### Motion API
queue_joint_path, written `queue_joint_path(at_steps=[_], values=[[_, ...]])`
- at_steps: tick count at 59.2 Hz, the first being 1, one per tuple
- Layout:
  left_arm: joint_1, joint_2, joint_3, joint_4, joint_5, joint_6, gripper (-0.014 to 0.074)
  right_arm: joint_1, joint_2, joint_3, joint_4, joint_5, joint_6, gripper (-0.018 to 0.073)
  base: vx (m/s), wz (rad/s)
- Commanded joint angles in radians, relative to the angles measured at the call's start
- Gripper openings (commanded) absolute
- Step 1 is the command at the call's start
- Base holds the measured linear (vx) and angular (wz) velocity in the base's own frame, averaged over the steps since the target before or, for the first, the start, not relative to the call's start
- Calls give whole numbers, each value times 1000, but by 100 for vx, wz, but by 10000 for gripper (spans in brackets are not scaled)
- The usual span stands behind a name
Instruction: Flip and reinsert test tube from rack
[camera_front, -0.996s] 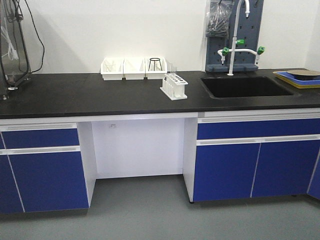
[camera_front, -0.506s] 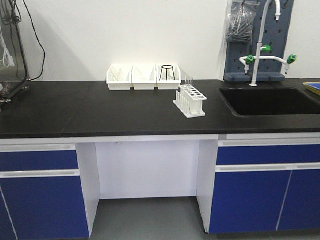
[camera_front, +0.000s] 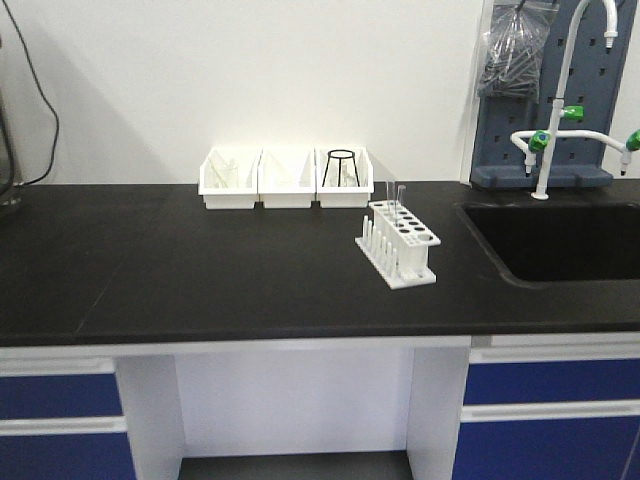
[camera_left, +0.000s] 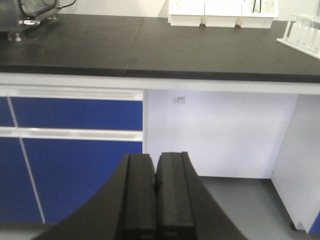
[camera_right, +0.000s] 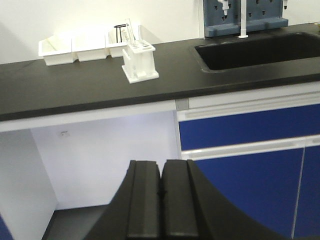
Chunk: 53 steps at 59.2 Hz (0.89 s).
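The small white rack (camera_front: 399, 244) stands on the black counter (camera_front: 200, 270), right of centre, near the sink. Clear test tubes (camera_front: 395, 196) rise from its far end. The rack also shows in the right wrist view (camera_right: 139, 62) and at the far right edge of the left wrist view (camera_left: 304, 36). My left gripper (camera_left: 156, 159) is shut and empty, slightly above counter height, in front of the cabinet recess. My right gripper (camera_right: 161, 166) is shut and empty, also above counter height. Neither gripper shows in the front view.
Three white open-front bins (camera_front: 286, 178) stand at the back of the counter; the right one holds a black wire stand (camera_front: 341, 167). A black sink (camera_front: 560, 240) with a white tap (camera_front: 560, 110) lies at the right. Blue cabinets (camera_left: 75, 150) flank an open recess (camera_left: 220, 135).
The front view has drawn closer to the counter and shifted; the rack and bins now look larger and sit further right. The rack itself has not moved on the counter.
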Motion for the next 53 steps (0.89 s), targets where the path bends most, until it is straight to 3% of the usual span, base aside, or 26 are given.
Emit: queue_joint_path(at_steps=[1, 53], values=[[-8, -11, 2, -5, -79, 0, -6, -5, -8, 1, -8, -86, -11, -11, 51, -6], [-8, -11, 2, -5, -79, 0, -6, -5, -8, 1, -8, -86, -11, -11, 47, 1]])
